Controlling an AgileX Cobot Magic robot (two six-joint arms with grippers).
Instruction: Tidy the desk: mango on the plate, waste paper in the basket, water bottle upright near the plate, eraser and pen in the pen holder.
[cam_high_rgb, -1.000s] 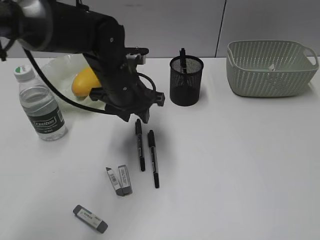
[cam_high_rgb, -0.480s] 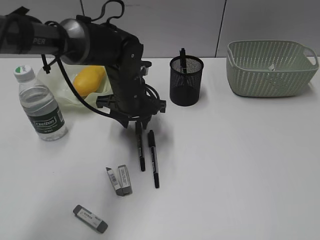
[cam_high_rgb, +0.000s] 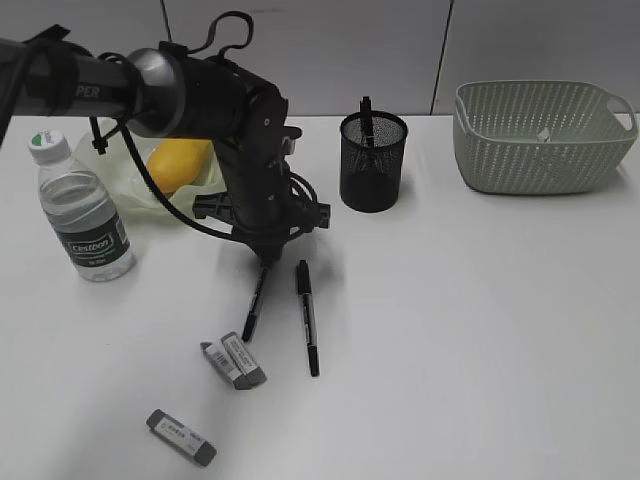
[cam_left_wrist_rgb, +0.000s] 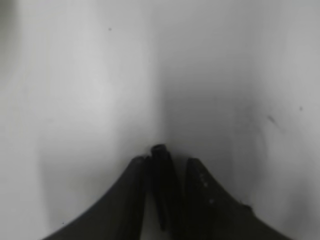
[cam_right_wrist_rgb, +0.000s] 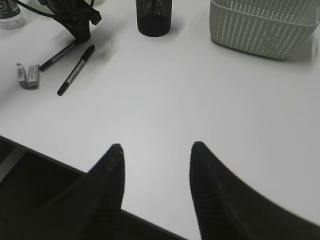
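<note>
The left end effector (cam_high_rgb: 265, 258) grips the top end of one black pen (cam_high_rgb: 254, 302), which slants down-left from it toward the erasers (cam_high_rgb: 232, 361) on the desk (cam_high_rgb: 480, 320).

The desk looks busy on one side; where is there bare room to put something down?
The widest bare stretch of the desk lies right of the loose pen, in front of the pen holder and basket. A smaller patch sits below the water bottle. It is crowded around the left gripper, its pen, the erasers and the plate.
</note>
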